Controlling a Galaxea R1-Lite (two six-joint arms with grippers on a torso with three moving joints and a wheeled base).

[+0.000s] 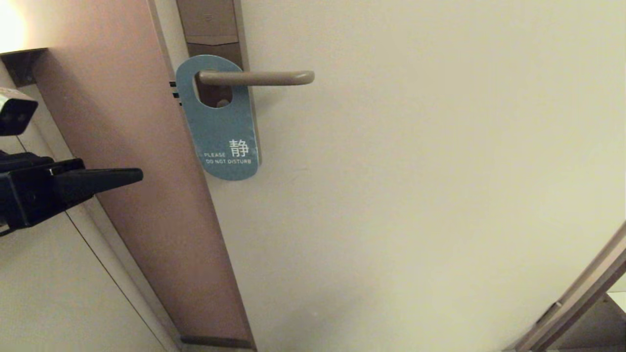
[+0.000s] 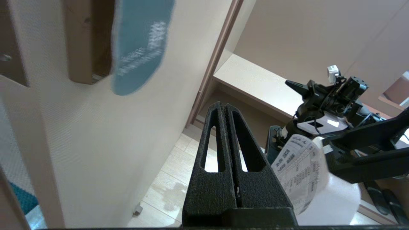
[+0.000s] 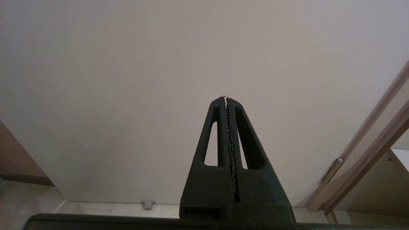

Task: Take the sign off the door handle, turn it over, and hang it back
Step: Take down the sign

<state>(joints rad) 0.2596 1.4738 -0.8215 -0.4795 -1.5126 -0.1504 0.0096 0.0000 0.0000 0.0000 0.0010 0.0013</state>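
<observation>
The sign (image 1: 222, 127) hangs by its oval hole on the door handle (image 1: 259, 77), teal "PLEASE DO NOT DISTURB" side facing me. The handle is a bronze-grey lever on a tall lock plate (image 1: 209, 27). My left gripper (image 1: 139, 175) is shut and empty, left of the sign and a little below its lower end, in front of the door frame. In the left wrist view the left gripper (image 2: 224, 105) points past the sign's lower end (image 2: 139, 48). My right gripper (image 3: 225, 98) is shut and empty, facing the bare door; it is out of the head view.
The cream door (image 1: 415, 195) fills most of the head view. A brown door frame strip (image 1: 146, 171) runs down on the left. Another frame edge (image 1: 577, 298) shows at the lower right. A small door stop (image 3: 147, 204) sits at the floor.
</observation>
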